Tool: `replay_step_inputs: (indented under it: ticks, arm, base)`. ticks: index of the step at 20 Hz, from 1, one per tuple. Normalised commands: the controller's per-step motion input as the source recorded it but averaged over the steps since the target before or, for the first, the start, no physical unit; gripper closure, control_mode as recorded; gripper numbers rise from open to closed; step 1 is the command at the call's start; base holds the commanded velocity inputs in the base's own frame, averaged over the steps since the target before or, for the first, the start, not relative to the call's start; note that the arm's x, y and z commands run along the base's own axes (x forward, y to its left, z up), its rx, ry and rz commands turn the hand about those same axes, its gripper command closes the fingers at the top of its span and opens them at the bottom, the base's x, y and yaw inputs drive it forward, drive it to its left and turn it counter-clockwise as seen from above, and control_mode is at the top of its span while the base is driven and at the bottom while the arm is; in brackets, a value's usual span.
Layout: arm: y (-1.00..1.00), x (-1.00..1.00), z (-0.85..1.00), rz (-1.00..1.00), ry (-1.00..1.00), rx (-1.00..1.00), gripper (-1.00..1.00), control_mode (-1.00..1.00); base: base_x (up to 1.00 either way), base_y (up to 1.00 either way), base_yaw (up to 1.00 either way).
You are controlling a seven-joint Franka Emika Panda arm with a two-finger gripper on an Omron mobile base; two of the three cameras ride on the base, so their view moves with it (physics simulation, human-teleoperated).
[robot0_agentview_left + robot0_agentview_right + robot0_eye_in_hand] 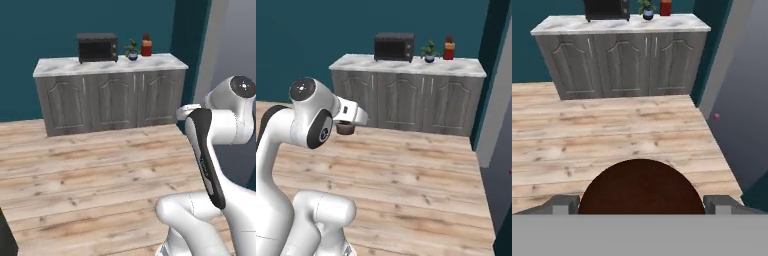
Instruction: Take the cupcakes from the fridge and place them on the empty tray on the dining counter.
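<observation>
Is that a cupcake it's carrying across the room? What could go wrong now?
Yes, the gripper holds a cupcake between its fingers, high above the wooden floor. A jolt while driving could shake it loose. The grip seems to span its full width, so squeezing harder might crush it.

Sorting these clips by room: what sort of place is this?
Most likely a kitchen: a marble-topped counter over grey cabinets, with a black microwave on it, and a wood-plank floor.
</observation>
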Motion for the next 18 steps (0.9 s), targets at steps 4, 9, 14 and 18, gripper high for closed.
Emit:
replay_step_inputs:
  ticks: [4,9,14,18]
  arm:
    - [0.0,0.0,0.0,0.0,0.0,0.0,1.0,1.0]
    - [0.0,0.0,0.0,0.0,0.0,0.0,1.0,1.0]
    - [0.0,0.0,0.0,0.0,0.0,0.0,1.0,1.0]
    - [0.0,0.0,0.0,0.0,0.0,0.0,1.0,1.0]
  base:
    - [0.92,0.51,0.48]
    - [1.0,0.38,0.24]
    - [1.0,0.17,0.18]
    - [1.0,0.18,0.2]
